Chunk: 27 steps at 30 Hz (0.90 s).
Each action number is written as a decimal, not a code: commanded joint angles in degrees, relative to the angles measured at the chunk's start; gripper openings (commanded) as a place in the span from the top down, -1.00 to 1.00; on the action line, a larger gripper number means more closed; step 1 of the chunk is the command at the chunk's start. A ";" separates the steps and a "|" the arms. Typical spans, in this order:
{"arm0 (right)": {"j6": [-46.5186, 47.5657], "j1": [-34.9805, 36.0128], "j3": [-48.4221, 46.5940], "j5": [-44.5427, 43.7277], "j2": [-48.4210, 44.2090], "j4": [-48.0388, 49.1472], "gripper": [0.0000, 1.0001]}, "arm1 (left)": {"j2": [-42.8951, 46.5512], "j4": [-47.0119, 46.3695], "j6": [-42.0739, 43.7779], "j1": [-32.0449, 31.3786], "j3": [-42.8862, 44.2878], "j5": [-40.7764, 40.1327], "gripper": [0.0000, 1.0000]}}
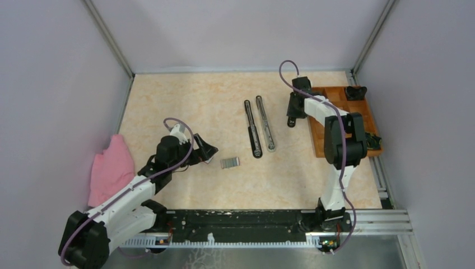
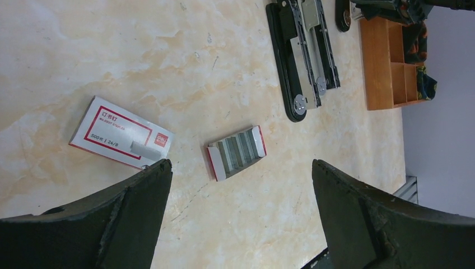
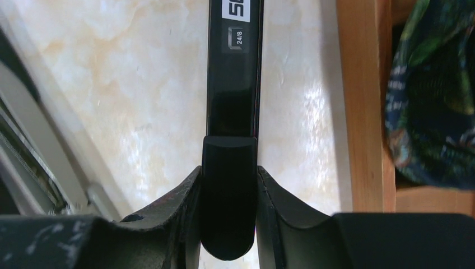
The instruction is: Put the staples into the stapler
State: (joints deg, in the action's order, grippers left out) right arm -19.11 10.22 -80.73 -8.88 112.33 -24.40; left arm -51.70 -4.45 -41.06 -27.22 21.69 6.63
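Apparently the picking up of the staples is the step in hand, and nothing is loaded yet; the staples (image 2: 238, 150) lie in rows inside a small open tray with red and white edges, flat on the table (image 1: 185, 106), a little to the left of the near end of the stapler (image 2: 313, 50) and apart from it; the stapler lies opened in two long parts side by side, a black one on the left and a metal one on the right with its channel showing. The left gripper (image 2: 241, 165) hangs to the left of the tray with its jaws spread to the full and nothing between them; a red-and-white box (image 2: 112, 130) lies just left of the tray, and a small grey block (image 2: 145, 150) rests at its corner, perhaps a loose strip. The right gripper (image 3: 229, 171) is at the far right, beside the wooden organiser (image 3: 358, 84); its fingers press on both sides of a black bar (image 3: 235, 84) printed 24/8; whether this bar belongs to the stapler, one cannot tell. The next move most likely asks the left gripper to come down over one strip, pinch it across its narrow width, and bring it in line with the metal channel; the strip looks thin and smooth, so a crooked grip could let it slip or break apart.
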 commanded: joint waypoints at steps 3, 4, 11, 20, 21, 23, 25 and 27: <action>-0.52 0.36 4.56 5.66 -11.71 5.56 1.00 | -2.28 -3.20 0.26 0.15 2.43 6.13 -0.98; -0.68 0.61 5.48 6.68 -12.89 6.07 1.00 | -2.56 -3.33 0.01 0.13 2.64 6.75 -0.98; -2.83 5.00 11.29 9.38 -21.98 10.23 1.00 | -3.85 -6.84 -2.68 0.02 3.67 10.73 -0.97; -6.80 13.85 17.94 10.07 -31.11 17.76 1.00 | -7.89 -12.22 -7.27 -1.00 5.16 14.38 -0.90; -7.31 15.03 18.50 9.97 -31.92 18.72 1.00 | -8.26 -12.97 -7.71 -1.26 5.31 14.50 -0.89; -8.55 16.92 19.77 9.93 -33.58 20.48 1.00 | -9.05 -13.97 -8.28 -1.66 5.88 14.58 -0.87; -10.15 18.45 21.10 9.90 -34.92 22.54 1.00 | -10.18 -14.71 -8.40 -2.06 6.76 14.59 -0.85; -11.71 19.75 22.44 10.02 -36.14 24.46 1.00 | -11.16 -15.16 -8.49 -2.39 7.72 14.63 -0.83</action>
State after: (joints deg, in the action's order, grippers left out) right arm -26.74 27.68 -59.09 0.71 81.73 -11.29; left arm -61.47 -15.38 -48.31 -28.91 26.28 19.86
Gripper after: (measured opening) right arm 0.335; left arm 0.923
